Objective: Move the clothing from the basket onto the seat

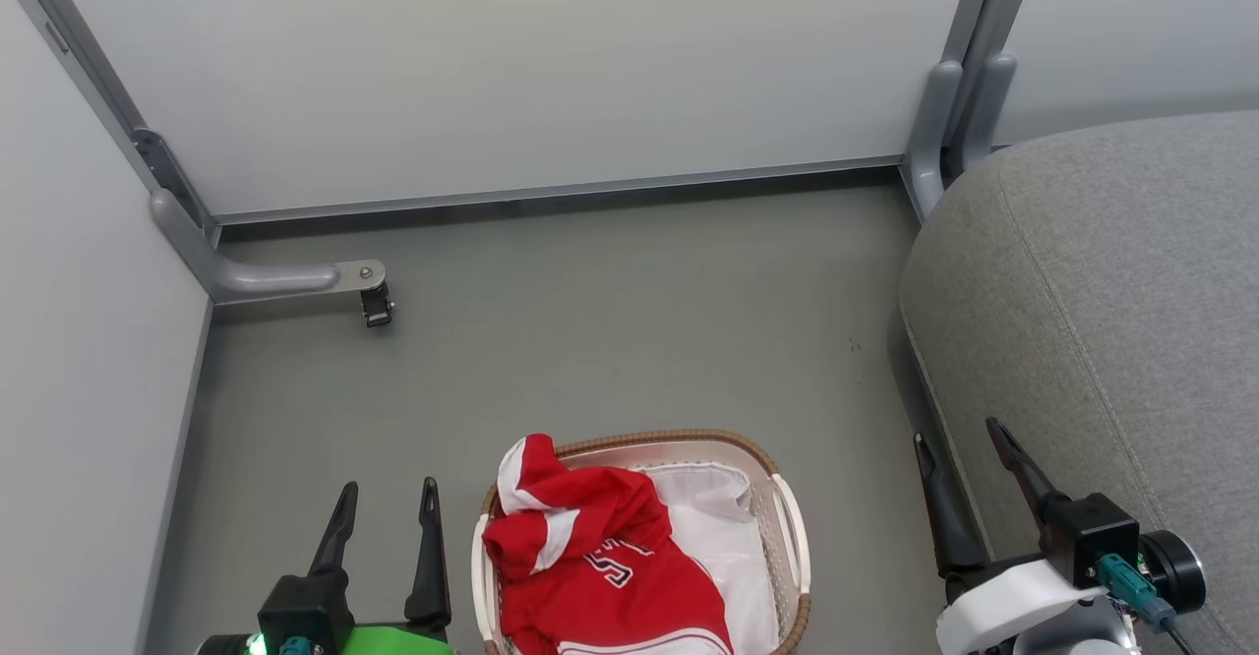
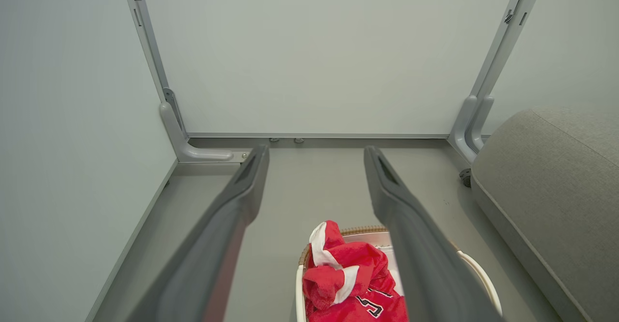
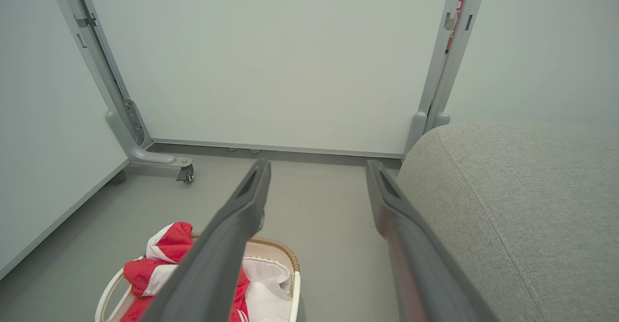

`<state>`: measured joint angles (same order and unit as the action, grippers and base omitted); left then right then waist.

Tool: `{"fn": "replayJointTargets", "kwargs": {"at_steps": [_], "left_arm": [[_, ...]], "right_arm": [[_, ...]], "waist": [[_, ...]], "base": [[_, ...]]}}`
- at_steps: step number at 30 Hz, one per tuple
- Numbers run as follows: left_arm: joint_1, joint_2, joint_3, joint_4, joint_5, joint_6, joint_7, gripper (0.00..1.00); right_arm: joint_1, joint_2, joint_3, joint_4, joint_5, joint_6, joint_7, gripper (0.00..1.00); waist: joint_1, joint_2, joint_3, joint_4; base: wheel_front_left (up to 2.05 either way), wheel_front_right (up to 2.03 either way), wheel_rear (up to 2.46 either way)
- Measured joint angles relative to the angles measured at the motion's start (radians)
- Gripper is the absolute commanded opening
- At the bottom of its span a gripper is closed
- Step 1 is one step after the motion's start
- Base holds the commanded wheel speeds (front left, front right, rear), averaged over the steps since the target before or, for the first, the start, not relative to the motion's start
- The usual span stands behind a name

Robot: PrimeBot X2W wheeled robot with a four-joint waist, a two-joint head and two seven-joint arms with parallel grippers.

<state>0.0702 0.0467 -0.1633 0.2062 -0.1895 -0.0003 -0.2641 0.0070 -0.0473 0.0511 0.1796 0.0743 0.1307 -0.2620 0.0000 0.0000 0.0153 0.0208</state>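
clothing (image 1: 615, 527) heaped in the basket (image 1: 679, 436), near edge cut off; left tool (image 1: 389, 485) and right tool (image 1: 956, 431) both spread, empty.

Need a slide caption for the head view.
Open left gripper and right gripper flank the basket of red clothing; grey seat at right.

Crumpled red clothing (image 1: 600, 557) in basket (image 1: 679, 436), seat (image 1: 1111, 311) nearby

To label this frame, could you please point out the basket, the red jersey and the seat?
basket (image 1: 679, 435): head view, on the brown woven rim at its far side.
red jersey (image 1: 590, 532): head view, on the red fabric above the numerals.
seat (image 1: 1111, 291): head view, on the grey cushion's top surface.
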Motion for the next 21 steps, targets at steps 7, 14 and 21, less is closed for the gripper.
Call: {"fn": "replayJointTargets", "kwargs": {"at_steps": [7, 14, 21], "left_arm": [[0.000, 0.000, 0.000, 0.003, 0.000, 0.000, 0.000, 1.00], [0.000, 0.000, 0.000, 0.002, 0.000, -0.001, 0.000, 1.00], [-0.005, 0.000, 0.000, -0.004, 0.007, -0.004, 0.000, 1.00]], "right_arm": [[0.001, 0.000, -0.001, 0.001, 0.000, 0.000, 0.000, 1.00], [0.001, 0.000, -0.001, 0.002, 0.001, 0.000, 0.000, 1.00], [-0.007, 0.000, -0.002, -0.010, 0.001, 0.000, 0.000, 1.00]], "waist": [[0.0000, 0.0000, 0.003, 0.000], [0.0000, 0.0000, 0.009, 0.000], [0.0000, 0.0000, 0.039, -0.005]], "base": [[0.00, 0.00, 0.00], [0.00, 0.00, 0.00], [0.00, 0.00, 0.00]]}}
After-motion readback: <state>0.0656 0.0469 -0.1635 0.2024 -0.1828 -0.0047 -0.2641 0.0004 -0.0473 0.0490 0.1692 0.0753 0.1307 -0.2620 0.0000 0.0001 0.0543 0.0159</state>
